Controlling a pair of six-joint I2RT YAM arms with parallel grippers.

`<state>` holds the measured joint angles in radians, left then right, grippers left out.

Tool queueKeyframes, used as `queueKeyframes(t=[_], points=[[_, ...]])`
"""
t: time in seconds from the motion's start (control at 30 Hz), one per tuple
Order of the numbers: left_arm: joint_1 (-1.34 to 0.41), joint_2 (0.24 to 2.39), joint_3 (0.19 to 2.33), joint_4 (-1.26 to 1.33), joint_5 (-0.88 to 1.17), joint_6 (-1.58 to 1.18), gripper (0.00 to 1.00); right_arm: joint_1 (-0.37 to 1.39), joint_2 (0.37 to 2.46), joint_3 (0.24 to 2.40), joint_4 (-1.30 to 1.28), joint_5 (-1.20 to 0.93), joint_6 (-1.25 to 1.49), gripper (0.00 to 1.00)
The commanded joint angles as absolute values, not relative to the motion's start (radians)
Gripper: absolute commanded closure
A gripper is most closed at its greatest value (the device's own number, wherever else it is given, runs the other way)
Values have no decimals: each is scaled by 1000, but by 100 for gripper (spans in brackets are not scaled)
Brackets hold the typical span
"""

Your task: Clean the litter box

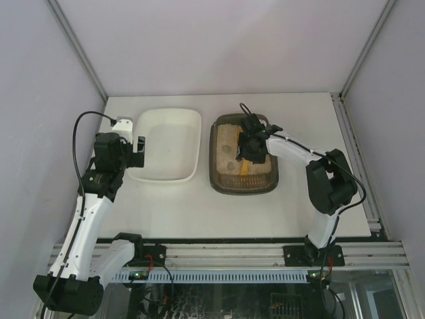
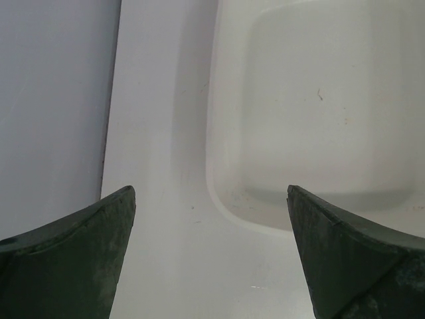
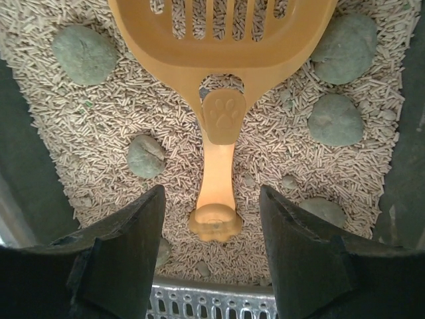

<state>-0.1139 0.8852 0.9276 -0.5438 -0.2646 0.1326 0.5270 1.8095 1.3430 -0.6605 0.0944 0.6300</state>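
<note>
Framing scoop handle (image 3: 218,179), right pincer (image 3: 212,193) spread, paw print (image 3: 224,114) wrist-view only.

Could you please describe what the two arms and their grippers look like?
The left arm and right arm have white links, black joints and loose black cables. Their fingers are dark, scuffed wedges tapering to tips.
</note>
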Motion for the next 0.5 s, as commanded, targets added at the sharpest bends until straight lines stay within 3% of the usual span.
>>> queueKeyframes(t=[0.0, 0.47], points=[[-120, 868, 965, -508, -241, 102, 0, 532, 1838, 1379, -642, 109, 647, 42], [-119, 831, 897, -529, -158, 106, 0, 503, 1899, 1352, -517, 85, 662, 52]])
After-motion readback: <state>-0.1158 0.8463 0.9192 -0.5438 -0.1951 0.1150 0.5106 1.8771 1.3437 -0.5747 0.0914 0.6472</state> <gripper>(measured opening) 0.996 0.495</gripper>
